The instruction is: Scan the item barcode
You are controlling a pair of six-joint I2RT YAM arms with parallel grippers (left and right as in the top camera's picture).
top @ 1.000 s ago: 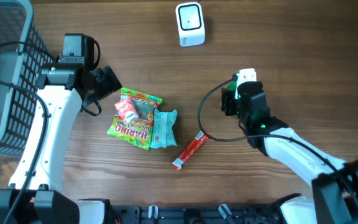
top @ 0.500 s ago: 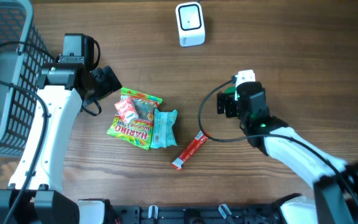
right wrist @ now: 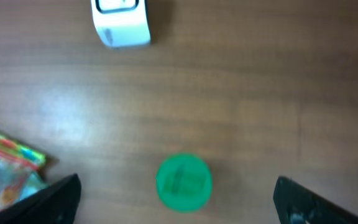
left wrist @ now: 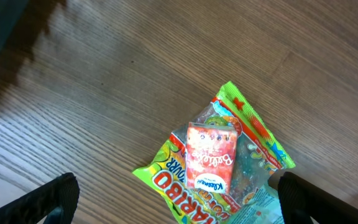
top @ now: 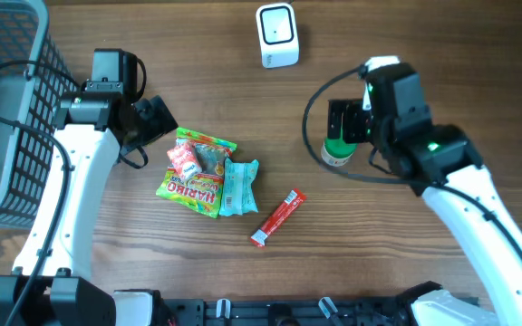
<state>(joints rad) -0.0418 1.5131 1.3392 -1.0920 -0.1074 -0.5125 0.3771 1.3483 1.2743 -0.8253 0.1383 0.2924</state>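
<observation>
Your right gripper [right wrist: 178, 193] stands wide with nothing in it. The green-lidded container [top: 337, 152] sits on the table [top: 442, 54] right of centre, apart from both fingers. In the right wrist view its round lid [right wrist: 184, 182] lies centred between the spread fingers [right wrist: 50, 200], directly below the tool. It looks to be standing upright, so its long axis points up at the camera and the lid offers no preferred side to close on. The right arm is much the nearer one. Your left gripper [left wrist: 179, 196] is also wide and empty, and hangs over the snack pile [top: 202, 172] left of centre, with the red stick pack [top: 276, 217] lying nearer. The scanner [top: 276, 34] is at the far edge, far-left of the container, so I judge any presenting move would carry the container that way. Compared with a second ago, the right jaws were narrower and set close around the container. They have since spread, and the wrist has risen almost straight up, leaving the container about where it was. The left arm, pile and stick pack have not moved.
</observation>
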